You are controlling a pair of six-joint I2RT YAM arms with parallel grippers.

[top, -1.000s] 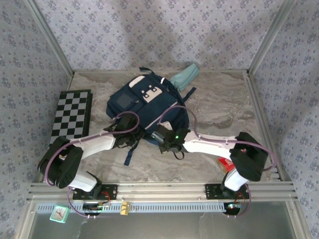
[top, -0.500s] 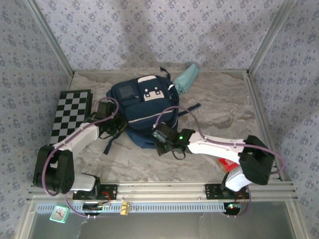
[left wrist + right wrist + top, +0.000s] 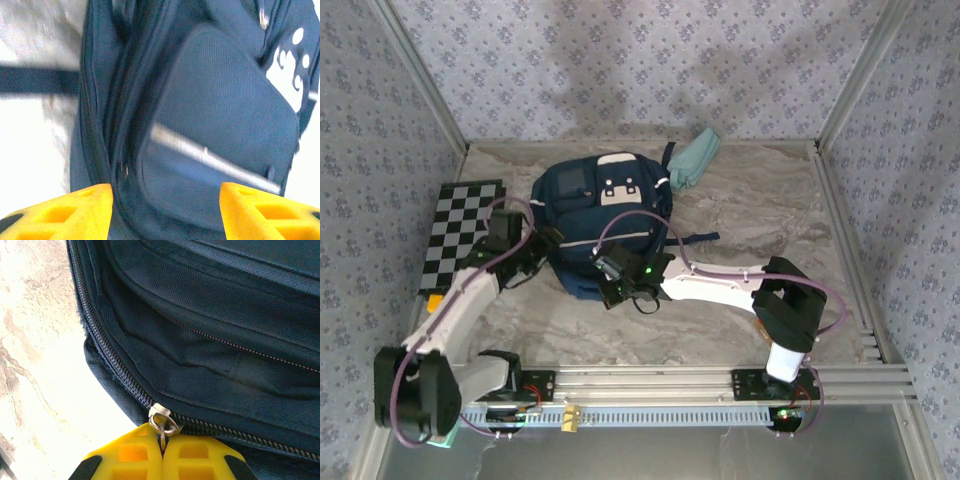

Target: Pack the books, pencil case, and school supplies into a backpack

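My right gripper (image 3: 162,440) is pinched shut on the zipper pull (image 3: 163,420), low centre of its wrist view. The backpack (image 3: 605,215) lies centre frame in the top view. I'd drag along the zip teeth (image 3: 116,367), never upward (left gripper (image 3: 165,202), spread wide, could brace the side).

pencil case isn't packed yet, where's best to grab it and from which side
Pinch the pencil case across its narrow width near mid-length, coming from above on the side away from the backpack. It lies long and slanted, its lower end close by the backpack, so that end looks crowded while the middle sits open.
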